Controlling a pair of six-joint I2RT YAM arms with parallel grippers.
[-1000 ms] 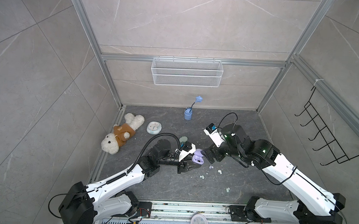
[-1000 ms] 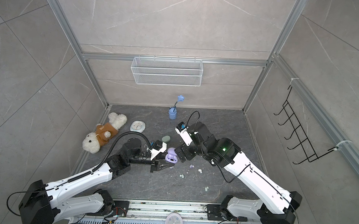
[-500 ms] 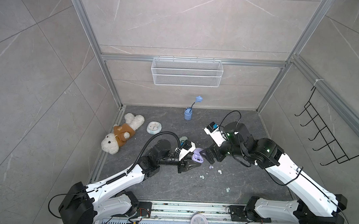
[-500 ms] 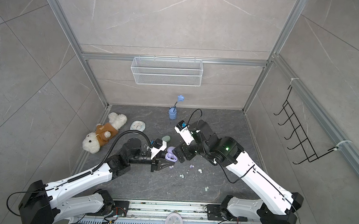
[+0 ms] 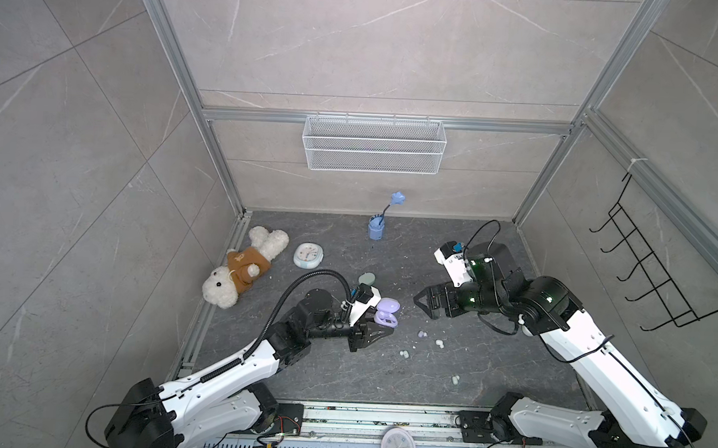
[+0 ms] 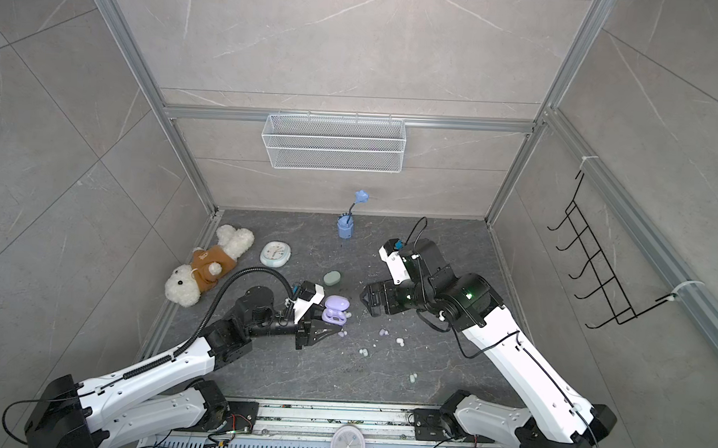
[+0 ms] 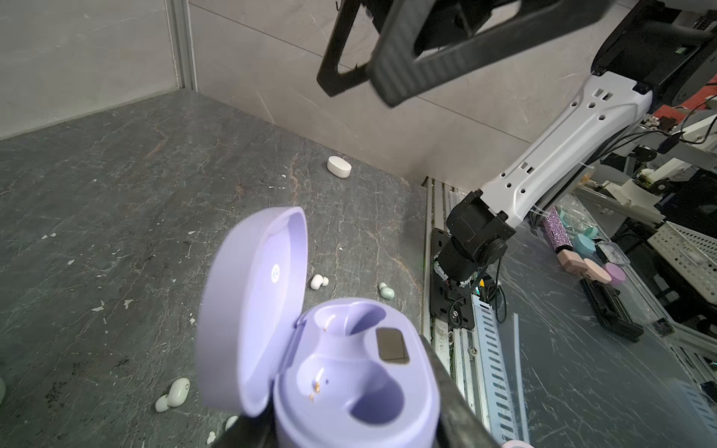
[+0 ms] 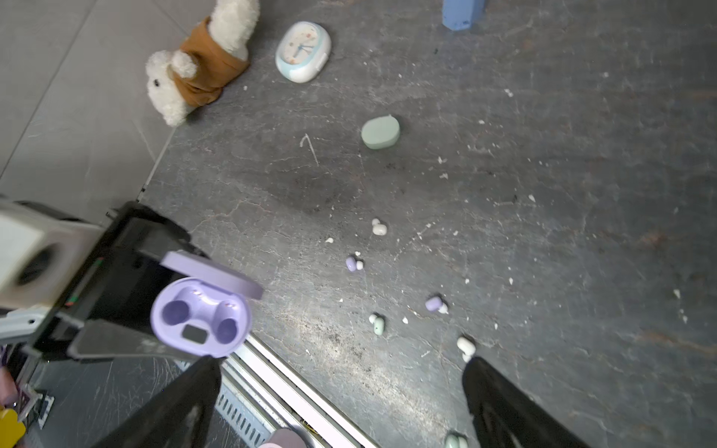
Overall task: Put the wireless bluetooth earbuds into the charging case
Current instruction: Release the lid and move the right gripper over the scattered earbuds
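1. The left jaws are clenched on the lavender case [image 7: 357, 384], holding it up off the worktop [image 5: 333, 382] left of centre. Its lid [image 7: 252, 310] is swung back and the wells face up. I'd say that is so a bud can be set in from above.
2. Both wells are empty; only the small gold contacts show inside.
3. The right jaws hang released with nothing between them, above the worktop just right of the case. My guess is they are poised to go down for a bud.
4. The buds [image 8: 433, 303] lie loose on the worktop, right of the case and nearer. There are two white, two lavender and two mint, and none is in the case yet.
5. A green case [image 5: 366, 279] sits shut just beyond the left arm, and a white case [image 7: 339, 166] is shut too, so what they hold I can't tell.
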